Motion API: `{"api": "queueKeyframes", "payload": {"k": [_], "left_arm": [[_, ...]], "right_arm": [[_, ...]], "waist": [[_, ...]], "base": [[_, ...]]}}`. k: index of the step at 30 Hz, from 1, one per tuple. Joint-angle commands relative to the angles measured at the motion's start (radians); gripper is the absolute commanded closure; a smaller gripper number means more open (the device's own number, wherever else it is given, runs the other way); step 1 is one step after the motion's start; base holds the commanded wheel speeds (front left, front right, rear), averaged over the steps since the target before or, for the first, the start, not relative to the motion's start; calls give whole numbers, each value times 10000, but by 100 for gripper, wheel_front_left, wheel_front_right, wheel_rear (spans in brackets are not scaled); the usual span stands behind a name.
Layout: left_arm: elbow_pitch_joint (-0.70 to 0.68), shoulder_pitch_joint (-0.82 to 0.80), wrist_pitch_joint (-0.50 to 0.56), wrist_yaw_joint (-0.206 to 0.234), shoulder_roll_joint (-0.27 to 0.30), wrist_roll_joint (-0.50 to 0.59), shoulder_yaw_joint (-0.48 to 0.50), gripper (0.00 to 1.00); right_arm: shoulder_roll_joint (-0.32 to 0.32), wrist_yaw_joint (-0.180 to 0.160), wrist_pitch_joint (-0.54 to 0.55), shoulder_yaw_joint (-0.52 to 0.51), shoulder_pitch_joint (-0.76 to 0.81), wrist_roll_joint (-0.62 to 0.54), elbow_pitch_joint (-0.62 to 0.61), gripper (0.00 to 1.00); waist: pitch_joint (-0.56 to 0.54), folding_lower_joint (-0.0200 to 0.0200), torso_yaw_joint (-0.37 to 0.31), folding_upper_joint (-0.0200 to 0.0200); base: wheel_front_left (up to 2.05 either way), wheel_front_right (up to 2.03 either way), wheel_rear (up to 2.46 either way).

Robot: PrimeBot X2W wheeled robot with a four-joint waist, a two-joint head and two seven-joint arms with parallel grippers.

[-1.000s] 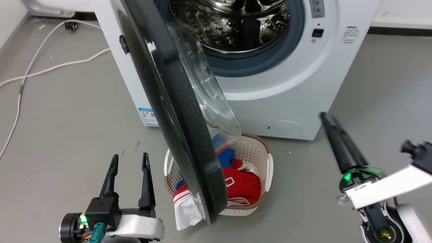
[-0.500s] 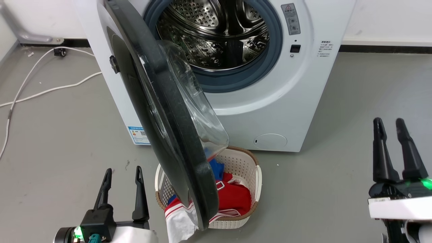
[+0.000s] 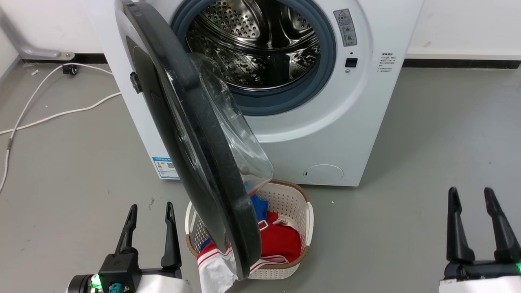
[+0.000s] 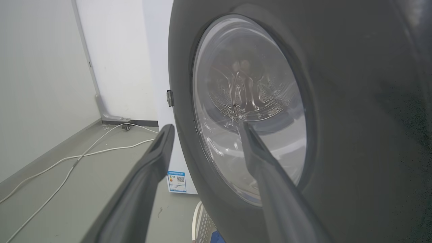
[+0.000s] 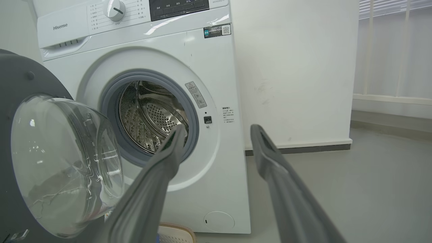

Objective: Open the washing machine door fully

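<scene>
The right end effector (image 3: 470, 191) has pulled back from the washing machine (image 3: 325, 134) and points roughly level, fingers spread and empty; the left end effector (image 3: 151, 205) is likewise released. Just right of the left one and well left of the right, the washing machine door (image 3: 203, 134) hangs swung out and untouched, so the opening looks about done.

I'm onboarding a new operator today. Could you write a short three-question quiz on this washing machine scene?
1. True or false: the left gripper is clamped on the washing machine door.
2. What stands on the floor beneath the door's lower edge? A) a laundry basket with clothes B) a bucket of water C) a toolbox
3. Fill in: the right gripper is ____ (open or shut).

Key:
1. False: it is open and holds nothing.
2. A
3. open
</scene>
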Motion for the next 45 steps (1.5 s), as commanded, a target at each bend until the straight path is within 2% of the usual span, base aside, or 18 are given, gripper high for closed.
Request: {"api": "queueKeyframes", "payload": {"k": [1,11,27,28,29,30,31,39,40,41,45], "left_arm": [[-1,62,-27,6,0,46,-14,0],[35,114,-27,30,0,50,-4,0],[195,136,-27,-14,0,11,16,0],[239,143,-27,-10,0,28,27,7],[247,130,-27,21,0,84,44,55],[252,120,-27,34,0,87,44,97],[275,125,-27,20,-1,57,38,100],[-206,-150,-27,35,0,264,308,100],[-389,-208,-27,38,0,324,359,100],[-1143,-421,-27,14,69,549,546,100],[-2034,-795,-27,-43,211,792,623,100]], "right_arm": [[64,22,-17,-41,181,-205,33,0],[170,12,-17,244,755,-1130,527,0],[175,12,-18,219,794,-1166,1031,0],[176,12,-18,232,785,-1150,1040,0],[176,12,-18,248,782,-1145,1046,0],[176,12,-18,253,779,-1141,1050,0],[176,12,-18,256,778,-1126,1052,0],[176,12,-18,247,732,-1071,1047,0],[176,12,-18,246,730,-1076,1051,0],[177,12,-18,256,728,-1034,1085,0],[177,12,-18,310,703,-1028,1088,0]], "waist": [[-2,0,19,-1],[-20,0,52,-1],[58,0,121,-1],[55,0,123,-1],[53,0,128,-1],[49,0,131,-1],[46,0,133,-1],[23,0,215,-1],[19,0,229,-1],[8,0,278,-1],[-8,0,304,-1]], "base": [[0,0,0],[0,0,0],[0,0,0],[0,0,0],[0,0,0],[0,0,0],[0,0,0],[0,0,0],[0,0,0],[0,0,0],[0,0,0]]}}
